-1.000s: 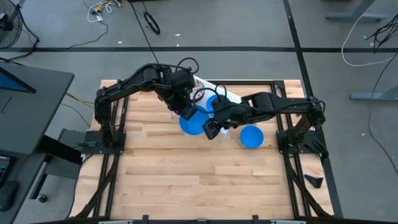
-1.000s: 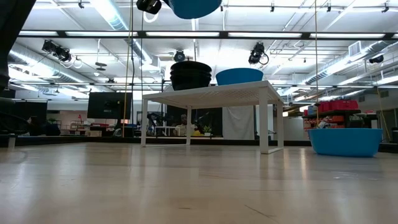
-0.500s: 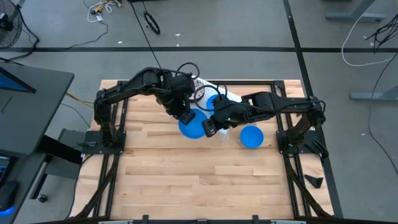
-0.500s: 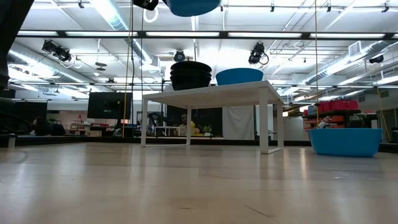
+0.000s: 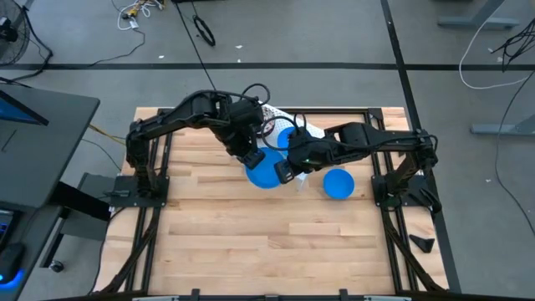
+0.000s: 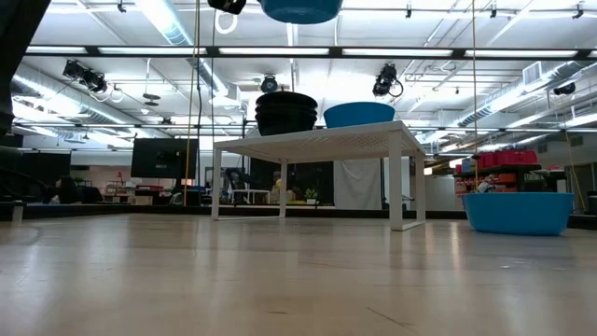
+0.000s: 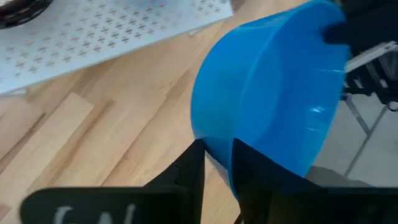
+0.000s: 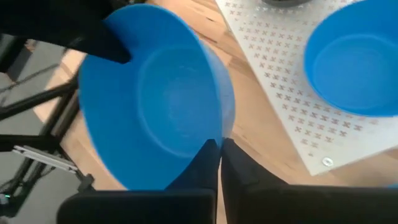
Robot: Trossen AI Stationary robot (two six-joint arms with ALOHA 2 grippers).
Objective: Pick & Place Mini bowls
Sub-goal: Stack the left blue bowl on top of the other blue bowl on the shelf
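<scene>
Above the table's middle, a blue bowl [image 5: 266, 170] is held in the air between the two arms, clear of the wood. Right gripper [image 8: 220, 149]: fingers pinched shut on the bowl's rim, one inside the wall and one outside, seen plainly in the right wrist view. Left gripper [image 7: 216, 163]: its fingers straddle the opposite rim of the same bowl [image 7: 273, 93] with a narrow gap; from the left wrist view I cannot tell whether they press on the wall or stand just off it. In the low view the bowl [image 6: 300, 9] hangs at the top edge, well above the rack [image 6: 317, 142].

Rack [image 5: 294, 125]: white, perforated, on legs, at the far side of the table [image 5: 251, 242], mostly hidden under the arms in the high view. On it: a second blue bowl [image 6: 359, 114], upright, and beside it a stack of dark-looking bowls [image 6: 286, 112]; pattern not readable against the light. The right wrist view shows that second blue bowl [image 8: 354, 59] sitting on the rack's sheet.

A third blue bowl [image 5: 338, 183] sits upright on the table, right of the held one and apart from the rack; in the low view it [image 6: 518, 213] rests on the wood at the right.
</scene>
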